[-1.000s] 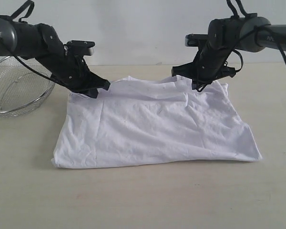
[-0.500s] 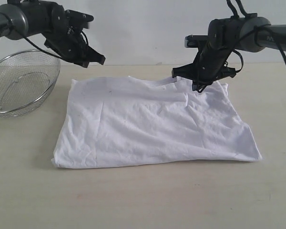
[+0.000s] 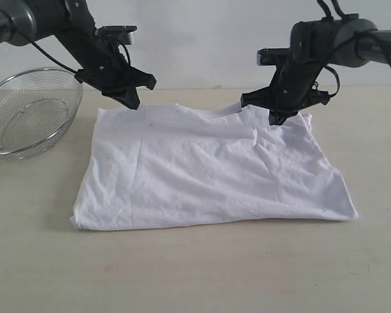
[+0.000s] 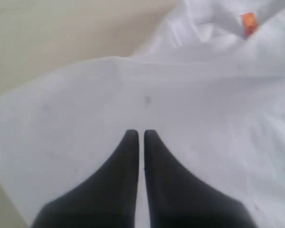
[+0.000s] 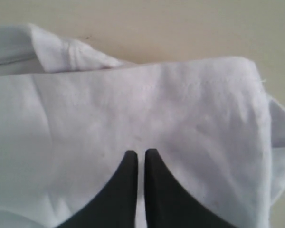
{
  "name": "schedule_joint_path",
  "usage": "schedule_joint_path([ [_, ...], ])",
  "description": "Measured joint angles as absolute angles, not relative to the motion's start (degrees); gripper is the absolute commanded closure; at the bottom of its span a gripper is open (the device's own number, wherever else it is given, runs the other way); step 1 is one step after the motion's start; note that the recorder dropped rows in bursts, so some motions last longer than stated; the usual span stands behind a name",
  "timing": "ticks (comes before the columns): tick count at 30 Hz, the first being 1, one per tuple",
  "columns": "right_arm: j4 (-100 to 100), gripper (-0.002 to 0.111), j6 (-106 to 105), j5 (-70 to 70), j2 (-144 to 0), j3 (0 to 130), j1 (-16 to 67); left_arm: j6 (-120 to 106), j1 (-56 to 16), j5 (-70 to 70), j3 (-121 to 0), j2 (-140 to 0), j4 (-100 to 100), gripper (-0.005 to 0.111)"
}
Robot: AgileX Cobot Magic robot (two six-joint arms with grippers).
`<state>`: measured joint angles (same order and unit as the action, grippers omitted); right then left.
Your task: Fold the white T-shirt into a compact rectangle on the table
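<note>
Mesh basket (image 3: 26, 111) is sitting at left on the table (image 3: 195, 274); the left gripper (image 3: 133, 102) is hovering, jaws together and empty, over the white T-shirt (image 3: 208, 169) lying folded mid-table, while the right gripper (image 3: 277, 119), likewise closed, is hanging over its far edge, right of centre.

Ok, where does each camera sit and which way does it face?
Exterior view: off the arms, facing them across the table; sees the white T-shirt, wire basket, left tool and right tool.
Left wrist view: on the left arm, looking past its shut tool onto the shirt and orange neck tag.
Right wrist view: on the right arm, looking past its shut tool onto the shirt's edge.
Shared: all three show the shirt.
</note>
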<state>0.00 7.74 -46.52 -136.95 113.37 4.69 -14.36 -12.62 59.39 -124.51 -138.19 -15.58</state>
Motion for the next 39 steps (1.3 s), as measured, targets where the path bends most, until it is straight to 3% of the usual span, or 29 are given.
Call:
schedule_joint_path([
  [20,-3.19,0.108,8.46,-47.21,-137.91,113.26,1.99,-15.88,-13.75,62.09,-115.95,-138.90,-15.34,0.102],
  [39,-9.19,0.108,15.66,-47.86,-139.39,113.26,-2.35,-15.99,-13.75,62.33,-115.70,-138.90,-14.30,0.102],
])
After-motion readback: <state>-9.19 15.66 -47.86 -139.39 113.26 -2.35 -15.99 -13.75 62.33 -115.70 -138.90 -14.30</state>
